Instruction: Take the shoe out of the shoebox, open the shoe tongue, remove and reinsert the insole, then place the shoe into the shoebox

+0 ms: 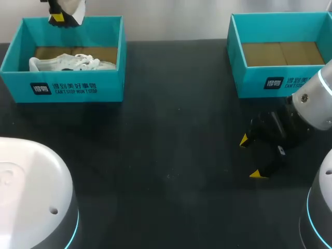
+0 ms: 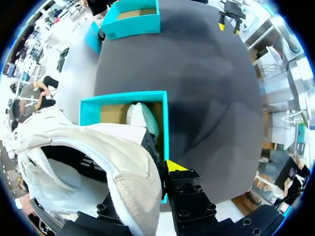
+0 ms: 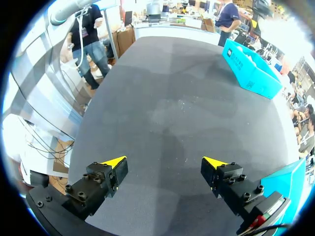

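Left claw [image 1: 60,16] is hanging high over the far wall of the left shoebox [image 1: 67,89], at the far left of the dark counter [image 1: 171,155], and is gripping a white shoe [image 2: 93,147] held clear of the box. In the left wrist view this shoe is filling most of the space ahead of the claw, with its opening gaping toward the camera and its pale lining and a greyish rough patch showing. One yellow fingertip [image 2: 175,166] is pressing against the shoe's side, while the other is sitting hidden behind the upper (the hold is being read from the shoe hanging aloft between the fingers). Below it, a second shoe [image 1: 70,63], also white, is lying on the brown cardboard floor of the left shoebox, toward its near wall. The right shoebox [image 1: 270,82], the same teal, is standing at the far right of the counter, well apart from the left one, with its cardboard floor showing. The right arm is coming in from the right edge. The right claw [image 1: 253,158] is hovering over the counter just nearer the robot than the right shoebox, fingers spread wide, with only dark counter surface showing between the yellow tips.
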Robot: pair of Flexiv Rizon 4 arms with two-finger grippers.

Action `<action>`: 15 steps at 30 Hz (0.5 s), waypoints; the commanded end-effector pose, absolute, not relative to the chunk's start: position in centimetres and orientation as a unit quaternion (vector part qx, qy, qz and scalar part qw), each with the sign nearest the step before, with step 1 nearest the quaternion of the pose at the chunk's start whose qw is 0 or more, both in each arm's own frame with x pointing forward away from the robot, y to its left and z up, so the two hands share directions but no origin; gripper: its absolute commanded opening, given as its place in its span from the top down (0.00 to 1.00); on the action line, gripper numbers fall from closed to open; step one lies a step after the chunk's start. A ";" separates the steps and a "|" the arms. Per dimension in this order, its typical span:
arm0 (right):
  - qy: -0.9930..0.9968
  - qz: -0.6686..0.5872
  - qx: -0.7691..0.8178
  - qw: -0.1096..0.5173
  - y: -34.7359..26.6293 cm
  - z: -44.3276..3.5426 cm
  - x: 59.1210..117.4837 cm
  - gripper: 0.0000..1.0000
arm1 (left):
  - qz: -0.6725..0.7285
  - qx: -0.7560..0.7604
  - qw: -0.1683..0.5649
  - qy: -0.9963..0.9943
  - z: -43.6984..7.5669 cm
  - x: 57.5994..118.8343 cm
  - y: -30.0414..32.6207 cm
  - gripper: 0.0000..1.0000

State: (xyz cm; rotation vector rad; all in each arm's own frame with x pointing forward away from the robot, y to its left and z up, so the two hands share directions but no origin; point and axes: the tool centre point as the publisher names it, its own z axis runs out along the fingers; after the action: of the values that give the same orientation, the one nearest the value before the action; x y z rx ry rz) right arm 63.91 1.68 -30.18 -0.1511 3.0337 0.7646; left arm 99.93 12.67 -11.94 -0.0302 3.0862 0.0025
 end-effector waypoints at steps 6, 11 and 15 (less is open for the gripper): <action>0.969 0.243 -0.048 0.006 1.7 -30.2 63.9 0.00 | 0.025 -0.064 0.020 0.997 -13.0 109.7 20.7 1.00; 0.969 0.243 -0.048 0.006 1.7 -30.2 63.9 0.00 | 0.020 -0.055 0.009 0.998 -13.1 112.0 23.2 1.00; 0.969 0.243 -0.048 0.006 1.7 -30.2 63.9 0.00 | 0.022 -0.014 0.016 1.000 -12.8 111.9 23.8 1.00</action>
State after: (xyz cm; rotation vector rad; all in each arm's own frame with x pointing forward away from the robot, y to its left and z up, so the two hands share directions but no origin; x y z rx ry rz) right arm 63.91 1.68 -30.18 -0.1512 3.0336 0.7646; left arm 110.70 23.46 -13.34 -0.0828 3.0624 0.0811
